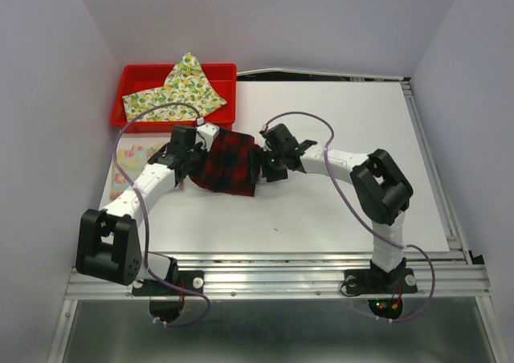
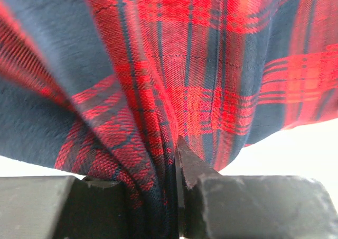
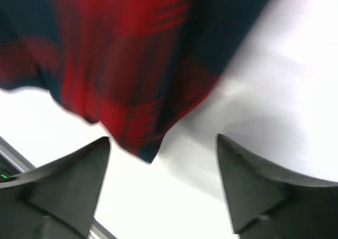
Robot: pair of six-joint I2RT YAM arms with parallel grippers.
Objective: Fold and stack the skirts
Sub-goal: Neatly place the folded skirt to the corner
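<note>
The red-and-black plaid skirt (image 1: 227, 162) hangs bunched between my two arms over the white table. My left gripper (image 1: 189, 161) is shut on its left edge; the left wrist view shows the plaid cloth (image 2: 174, 75) pinched between the fingers (image 2: 211, 191). My right gripper (image 1: 259, 169) is open at the skirt's right edge; in the right wrist view a corner of the plaid cloth (image 3: 132, 80) hangs just ahead of the spread fingers (image 3: 248, 181), not held. The lemon-print skirt (image 1: 181, 90) lies in the red tray. The pastel floral skirt (image 1: 130, 158) lies flat at the table's left edge.
The red tray (image 1: 221, 74) stands at the back left. The white table (image 1: 345, 138) has a metal rail along its near edge. Grey walls close in on both sides and the back. Cables loop over both arms.
</note>
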